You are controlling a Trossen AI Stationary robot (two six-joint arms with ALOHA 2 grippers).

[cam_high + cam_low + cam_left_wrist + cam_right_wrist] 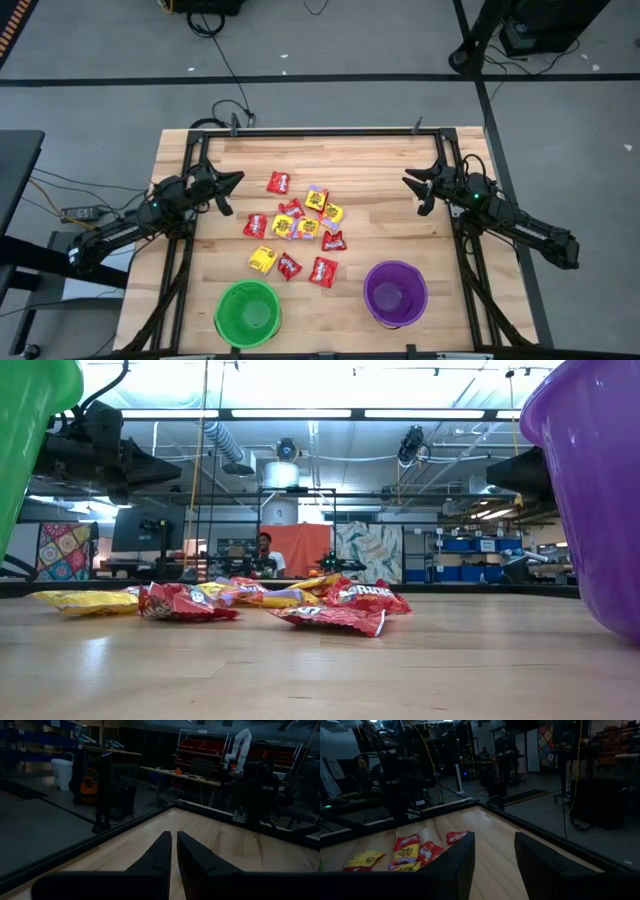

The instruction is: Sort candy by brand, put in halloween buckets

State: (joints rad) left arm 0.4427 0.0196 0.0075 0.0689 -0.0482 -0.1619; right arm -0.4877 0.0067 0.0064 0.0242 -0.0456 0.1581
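Both buckets, green bucket (247, 312) and purple bucket (395, 293), are sitting empty at the near edge; sorting isn't begun. Candy packets (297, 226) are lying mid-counter (400, 215).

Left wrist view: left gripper (174, 840), jaws pressed together, empty.

Right wrist view: right gripper (493, 842), jaws spread, empty, needing to reach a packet.
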